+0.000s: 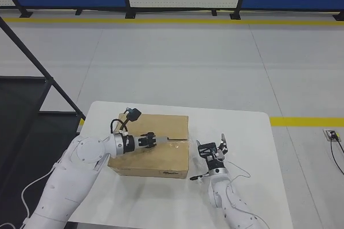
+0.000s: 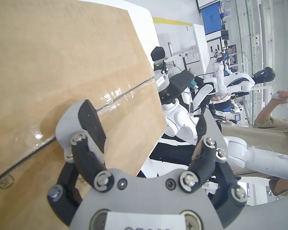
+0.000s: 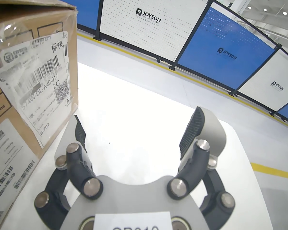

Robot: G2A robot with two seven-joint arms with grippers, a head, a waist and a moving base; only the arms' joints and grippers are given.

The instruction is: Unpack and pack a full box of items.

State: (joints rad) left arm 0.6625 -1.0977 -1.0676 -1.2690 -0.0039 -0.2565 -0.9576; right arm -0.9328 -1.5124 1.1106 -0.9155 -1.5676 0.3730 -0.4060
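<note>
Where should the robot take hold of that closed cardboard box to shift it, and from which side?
Likely its two end walls, one arm pressing in from each side. The cardboard box looks wider than either open gripper, and its taped seam holds the flaps flat, leaving no lip. The right gripper sits beside the labelled end wall; the left gripper hovers above the top.

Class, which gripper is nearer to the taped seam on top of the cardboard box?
Left. The left gripper is above the top of the cardboard box, at the taped seam; the right gripper is off the box, beside its labelled side.
</note>
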